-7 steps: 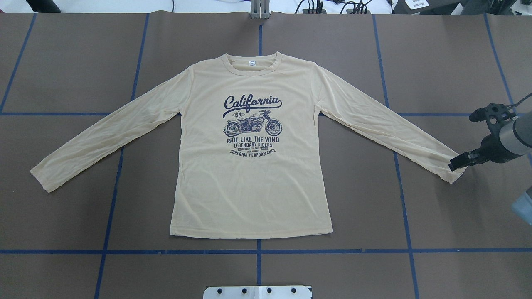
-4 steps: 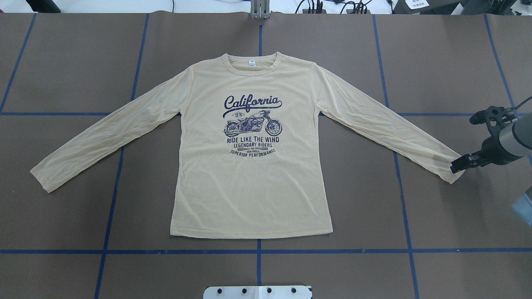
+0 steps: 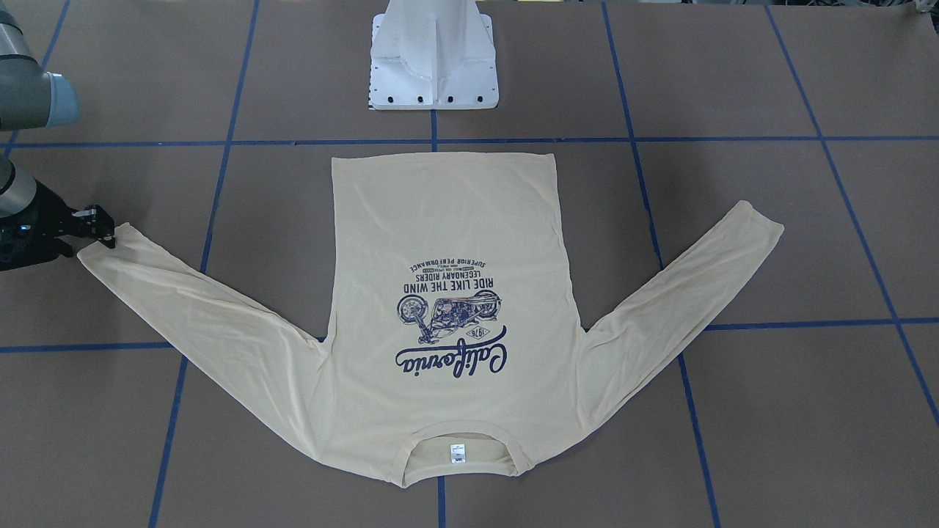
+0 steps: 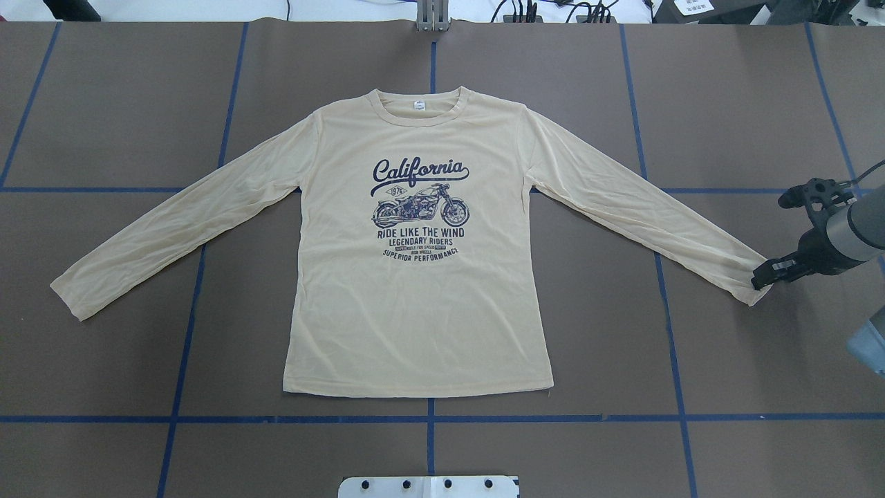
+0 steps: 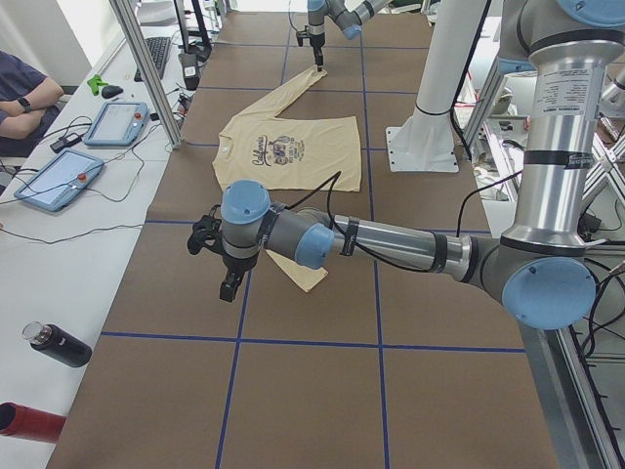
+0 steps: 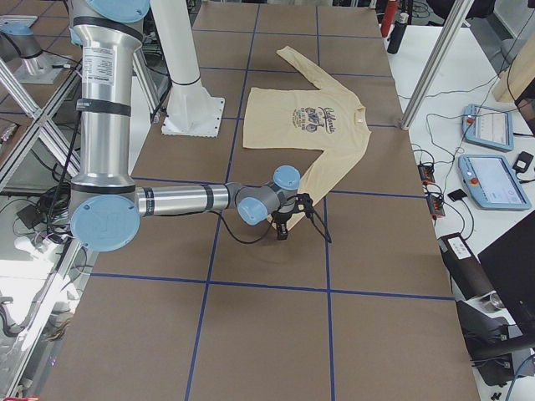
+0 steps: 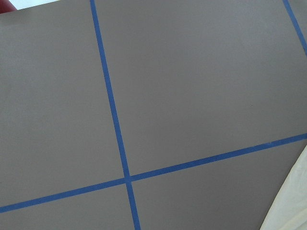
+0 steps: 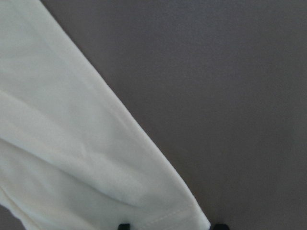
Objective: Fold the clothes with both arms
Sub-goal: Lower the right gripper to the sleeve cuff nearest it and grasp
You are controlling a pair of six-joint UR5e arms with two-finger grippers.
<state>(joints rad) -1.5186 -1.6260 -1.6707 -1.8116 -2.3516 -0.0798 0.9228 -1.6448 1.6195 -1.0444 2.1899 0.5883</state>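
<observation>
On the tabletop (image 4: 691, 104), T-shirt (image 4: 415, 311) lies flat, 0 folds done; right hand (image 4: 759, 278), spread apart, at 1 cuff (image 4: 759, 297), nothing clamped; left hand (image 5: 230, 283) near other sleeve (image 4: 138, 256), opening can't tell.

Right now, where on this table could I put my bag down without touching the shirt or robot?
The wide bare table either side of the collar is free, as are the wedges between the shirt's sleeves and body. It is tight at the cuff where the right claw sits.
</observation>
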